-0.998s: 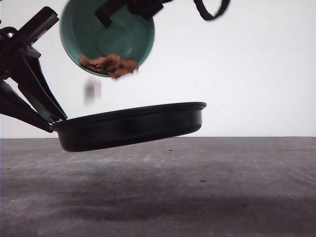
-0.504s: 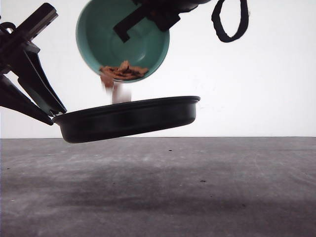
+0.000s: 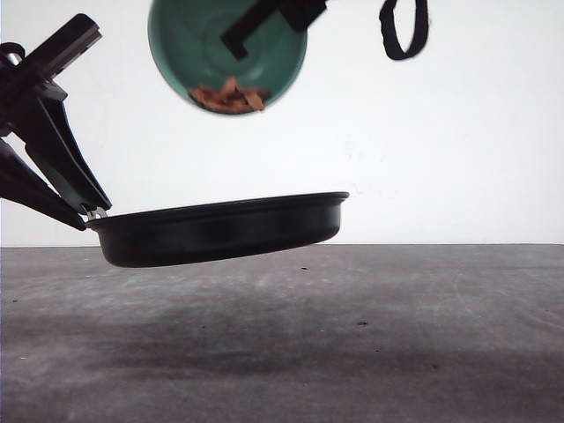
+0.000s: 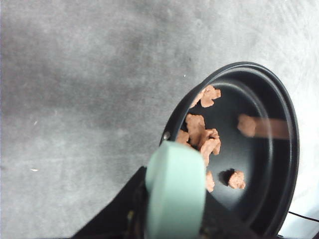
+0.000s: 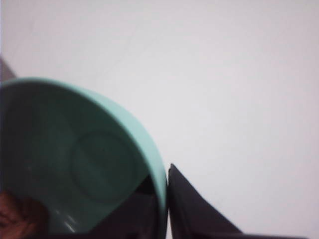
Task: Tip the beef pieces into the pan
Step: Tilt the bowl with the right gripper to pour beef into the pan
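Note:
The black pan (image 3: 220, 231) hangs slightly tilted above the grey table, held at its mint-green handle (image 4: 175, 191) by my left gripper (image 3: 84, 210), which is shut on that handle. Several beef pieces (image 4: 202, 137) lie inside the pan (image 4: 259, 149), and one blurred piece (image 4: 261, 127) is falling in. Above the pan, a teal bowl (image 3: 189, 40) is tipped with its mouth toward the camera, more beef pieces (image 3: 231, 97) heaped at its lower lip. My right gripper (image 5: 167, 199) is shut on the bowl's rim (image 5: 158, 174), one finger inside and one outside.
The grey table (image 3: 352, 352) stretches below the pan, with a white wall behind. A black cable loop (image 3: 404, 31) dangles from the right arm near the bowl.
The bowl has risen and shifted slightly right, with fewer pieces at its lip. The pan has dropped a little and become more level. Pieces that were falling have landed in the pan.

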{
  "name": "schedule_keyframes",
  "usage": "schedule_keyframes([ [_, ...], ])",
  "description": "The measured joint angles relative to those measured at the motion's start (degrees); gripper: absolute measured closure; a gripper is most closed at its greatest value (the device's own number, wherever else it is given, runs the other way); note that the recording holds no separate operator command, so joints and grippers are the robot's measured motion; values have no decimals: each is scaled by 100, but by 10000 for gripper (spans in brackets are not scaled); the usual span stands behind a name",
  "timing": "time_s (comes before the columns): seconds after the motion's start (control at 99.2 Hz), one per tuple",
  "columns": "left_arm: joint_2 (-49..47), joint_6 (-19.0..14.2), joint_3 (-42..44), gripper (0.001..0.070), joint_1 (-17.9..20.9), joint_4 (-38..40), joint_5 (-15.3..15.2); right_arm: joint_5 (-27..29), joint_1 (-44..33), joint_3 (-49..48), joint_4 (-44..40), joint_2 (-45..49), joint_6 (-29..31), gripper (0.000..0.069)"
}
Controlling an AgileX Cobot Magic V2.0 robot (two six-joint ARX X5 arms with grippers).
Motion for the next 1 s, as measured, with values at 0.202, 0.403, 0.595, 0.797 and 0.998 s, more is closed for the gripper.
schedule_keyframes([
  [0.202,0,0,0,657,0,15,-7,-105,0,-2,96,437,-129,679],
  [0.403,0,0,0,657,0,127,-11,-114,7,-22,713,730,-391,679],
  [0.595,0,0,0,657,0,133,-11,-96,9,-24,844,728,-444,679],
  [0.797,0,63,0,657,0,142,-26,31,-50,-90,833,728,-415,679],
  [0.998,0,107,0,657,0,208,-72,352,-50,-90,826,728,-291,679],
])
